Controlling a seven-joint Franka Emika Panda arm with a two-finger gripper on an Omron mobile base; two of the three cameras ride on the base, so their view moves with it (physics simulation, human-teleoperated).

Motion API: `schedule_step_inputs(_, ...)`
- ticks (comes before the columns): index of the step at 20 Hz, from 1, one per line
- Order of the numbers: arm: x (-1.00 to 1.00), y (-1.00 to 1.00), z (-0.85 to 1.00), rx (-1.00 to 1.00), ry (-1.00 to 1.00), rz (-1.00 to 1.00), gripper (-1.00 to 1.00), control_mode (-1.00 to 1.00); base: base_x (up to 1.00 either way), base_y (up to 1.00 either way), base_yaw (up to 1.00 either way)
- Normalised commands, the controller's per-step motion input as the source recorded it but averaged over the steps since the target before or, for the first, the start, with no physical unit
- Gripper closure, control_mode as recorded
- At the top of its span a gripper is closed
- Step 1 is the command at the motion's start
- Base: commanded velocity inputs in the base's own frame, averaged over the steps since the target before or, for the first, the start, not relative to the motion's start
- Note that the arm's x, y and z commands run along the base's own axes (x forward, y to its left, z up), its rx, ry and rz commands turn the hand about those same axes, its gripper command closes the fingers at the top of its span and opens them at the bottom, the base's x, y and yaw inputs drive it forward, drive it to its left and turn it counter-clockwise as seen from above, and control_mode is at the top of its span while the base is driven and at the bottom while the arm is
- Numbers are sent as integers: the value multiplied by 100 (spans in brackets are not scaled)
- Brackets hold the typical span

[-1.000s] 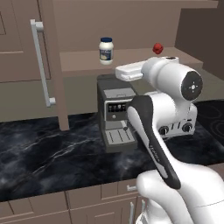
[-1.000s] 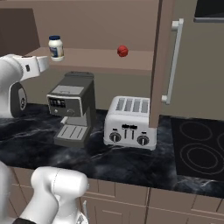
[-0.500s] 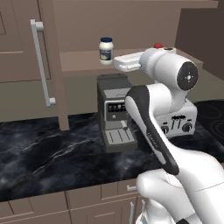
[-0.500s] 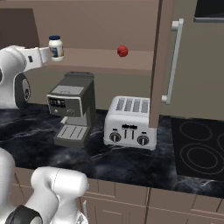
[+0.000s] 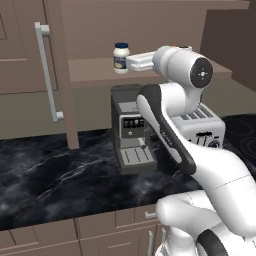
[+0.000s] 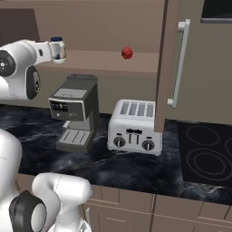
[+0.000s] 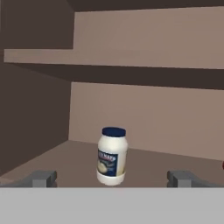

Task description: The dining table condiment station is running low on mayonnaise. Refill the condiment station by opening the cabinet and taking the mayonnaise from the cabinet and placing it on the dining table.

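The mayonnaise (image 7: 112, 156), a small whitish jar with a dark blue lid, stands upright on the lower shelf of the open cabinet (image 5: 95, 70). My gripper (image 7: 112, 178) is open and level with the jar, which sits centred a little ahead of the two wide-spread fingertips (image 7: 43, 178). From the left base view the gripper (image 5: 130, 62) reaches in from the right, just short of the mayonnaise (image 5: 120, 57). In the right base view the gripper (image 6: 50, 53) is right beside the jar (image 6: 57, 49). Nothing is held. The dining table is out of view.
The cabinet doors stand swung open, one on the left (image 5: 50, 75), one on the right (image 6: 168, 63). A small red object (image 6: 127, 53) lies further along the shelf. Below, a coffee machine (image 5: 131, 130) and a toaster (image 6: 134, 127) stand on the black marble counter (image 5: 50, 175).
The hand has risen from under shelf height and moved in toward the mayonnaise, ending level with it. The jar has not moved and the jaws stay open.
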Motion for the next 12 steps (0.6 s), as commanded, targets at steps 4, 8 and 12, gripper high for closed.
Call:
schedule_step_inputs(4, 53, 0, 0, 0, 0, 0, -100, -100, 0, 0, 0)
schedule_step_inputs(8, 62, 11, 2, 0, 0, 0, -100, -100, 0, 0, 0)
schedule_step_inputs(12, 55, 7, 0, 0, 0, 0, -100, -100, 0, 0, 0)
